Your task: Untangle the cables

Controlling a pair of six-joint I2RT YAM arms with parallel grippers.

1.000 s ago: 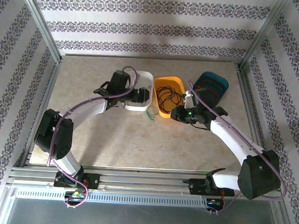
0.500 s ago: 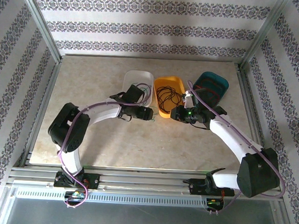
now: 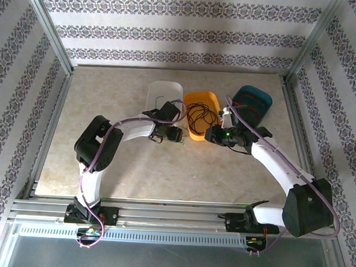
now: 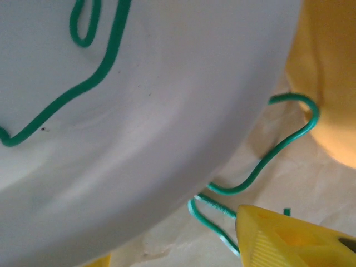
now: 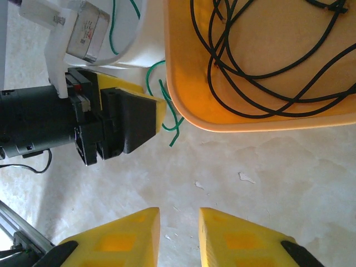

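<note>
Beige marbled worktop [image 3: 133,167] forms the floor of an aluminium-framed cell [image 3: 161,212], with flower-striped wallpaper [image 3: 172,36] along the top and sides of the overhead frame. Near the orange tub's near end, right of centre, the right arm's yellow fingers [image 5: 239,239] stand a narrow gap apart over bare worktop, with nothing between them. Just left of them the left arm's yellow fingers [image 4: 289,239] are spread. A thin green cable [image 4: 267,158] snakes over the worktop in the space between them and slips behind the lower-right finger; I cannot tell whether it touches. That cable lies at the near corner of a white plastic tub [image 4: 139,139], in the gap beside an orange plastic tub [image 5: 189,83]. A second stretch of green cable [image 4: 67,98] lies inside the white tub. Black cables [image 3: 198,115] coil in the orange tub. Further right sits a teal plastic tub [image 3: 259,96].
</note>
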